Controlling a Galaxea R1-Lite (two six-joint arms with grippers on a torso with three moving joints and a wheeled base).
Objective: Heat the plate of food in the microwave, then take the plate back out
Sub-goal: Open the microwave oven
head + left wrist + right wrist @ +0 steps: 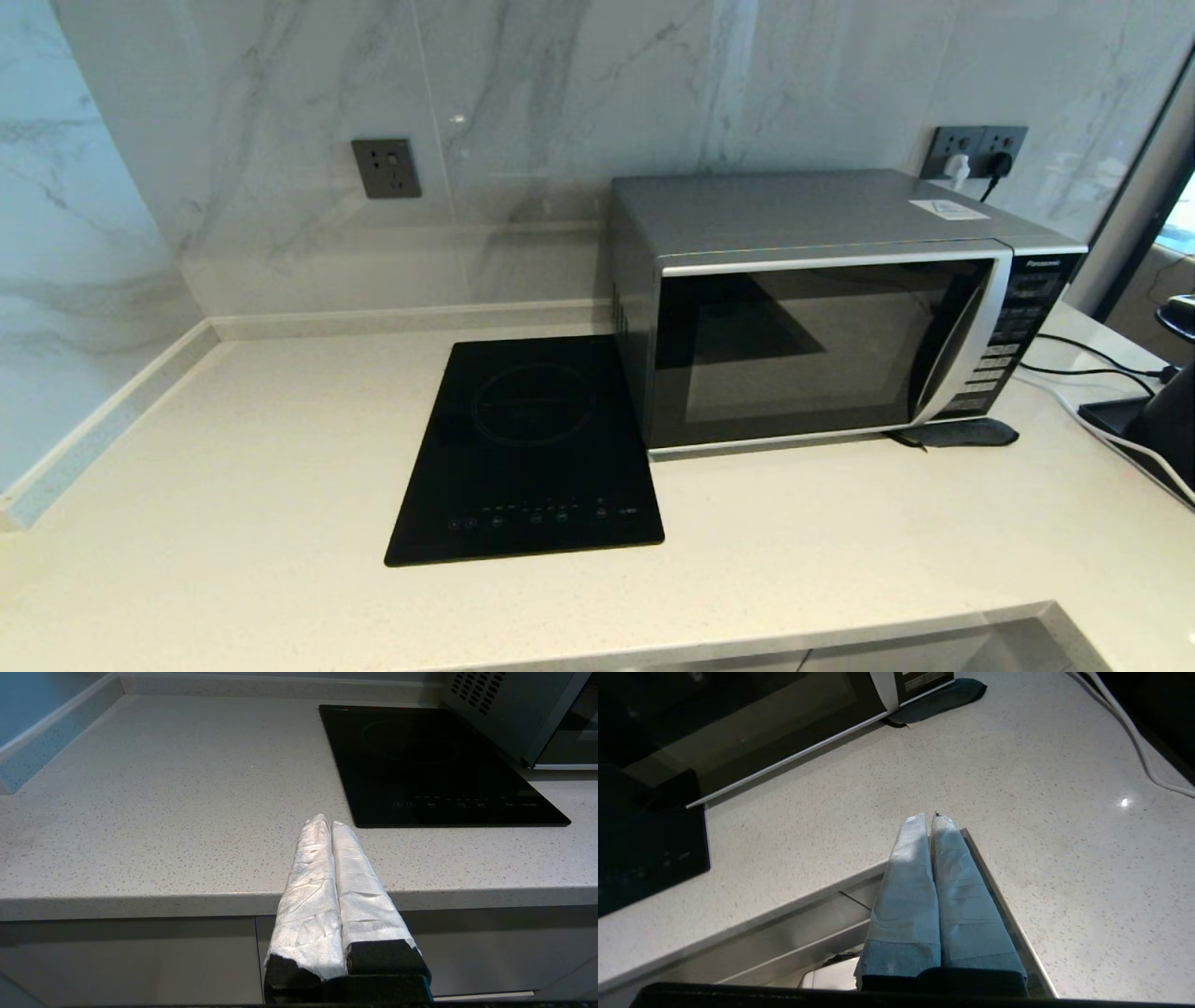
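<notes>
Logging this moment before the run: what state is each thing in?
microwave: door closed, nothing seen behind the dark glass.
hob: bare, nothing on it.
left gripper: fingers shut, empty, at the counter's front edge.
right gripper: fingers shut, empty, over the counter before the microwave.
right wall socket: two plugs in.
left wall socket: nothing plugged in.
plate: not in view.

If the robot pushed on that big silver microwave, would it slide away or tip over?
Probably neither. The microwave is a wide, low box sitting flat on the countertop, so tipping seems unlikely. It looks heavy for its size, so a light push likely won't move it. A dark pad under its corner may add grip.
</notes>
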